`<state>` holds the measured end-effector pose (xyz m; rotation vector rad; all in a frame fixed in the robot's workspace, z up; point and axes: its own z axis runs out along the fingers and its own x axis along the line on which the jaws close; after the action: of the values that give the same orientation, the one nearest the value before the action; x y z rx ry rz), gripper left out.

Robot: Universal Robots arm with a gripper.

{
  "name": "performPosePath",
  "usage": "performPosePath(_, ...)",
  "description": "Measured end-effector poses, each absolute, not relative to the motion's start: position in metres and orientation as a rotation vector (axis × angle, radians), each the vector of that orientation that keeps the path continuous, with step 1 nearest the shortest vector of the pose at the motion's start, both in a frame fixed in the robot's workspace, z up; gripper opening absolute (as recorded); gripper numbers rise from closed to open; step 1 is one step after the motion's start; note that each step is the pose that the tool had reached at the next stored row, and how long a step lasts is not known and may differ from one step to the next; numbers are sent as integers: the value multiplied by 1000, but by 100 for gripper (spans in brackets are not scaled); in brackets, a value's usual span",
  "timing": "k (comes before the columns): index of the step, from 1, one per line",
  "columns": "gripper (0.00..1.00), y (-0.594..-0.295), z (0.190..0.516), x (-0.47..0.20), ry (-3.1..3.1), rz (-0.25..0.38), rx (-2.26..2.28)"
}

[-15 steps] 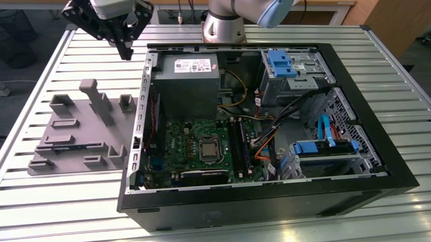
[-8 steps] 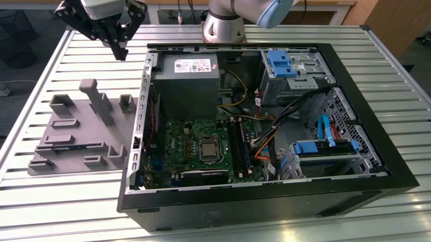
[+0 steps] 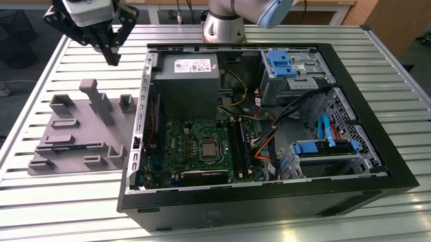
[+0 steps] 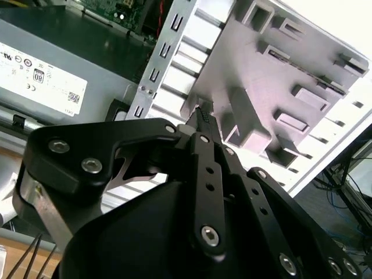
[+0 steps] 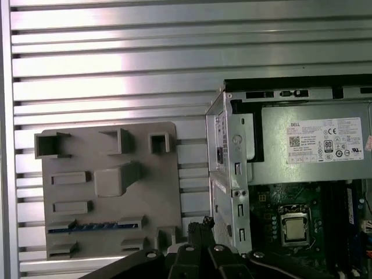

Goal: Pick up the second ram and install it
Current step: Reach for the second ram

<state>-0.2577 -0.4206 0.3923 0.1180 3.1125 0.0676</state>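
The second ram [image 5: 87, 226] is a slim dark-blue stick standing on edge in a slot of the grey fixture plate [image 5: 110, 145]. The exterior view shows the ram [image 3: 70, 147] near the plate's [image 3: 81, 116] front. My gripper [image 3: 113, 59] hangs above the table at the plate's far side, beside the open computer case [image 3: 377, 186], well away from the ram. Its black fingers [image 5: 200, 225] are pressed together at the tips with nothing between them. The motherboard's memory slots [image 3: 237, 143] lie inside the case, right of the processor socket [image 3: 209, 148].
A tall grey post rises from the fixture plate. The case's metal wall [image 3: 143, 101] stands between plate and motherboard. A power supply [image 3: 185, 80], blue drive brackets [image 3: 279, 63] and loose cables [image 3: 283, 126] crowd the case. The slatted table's edge [image 3: 27, 116] runs along the exterior view's left.
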Motion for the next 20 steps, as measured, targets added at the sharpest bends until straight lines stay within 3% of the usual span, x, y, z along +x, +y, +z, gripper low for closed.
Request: performPosePath(20,11,-443,387,-326,3113,68,118)
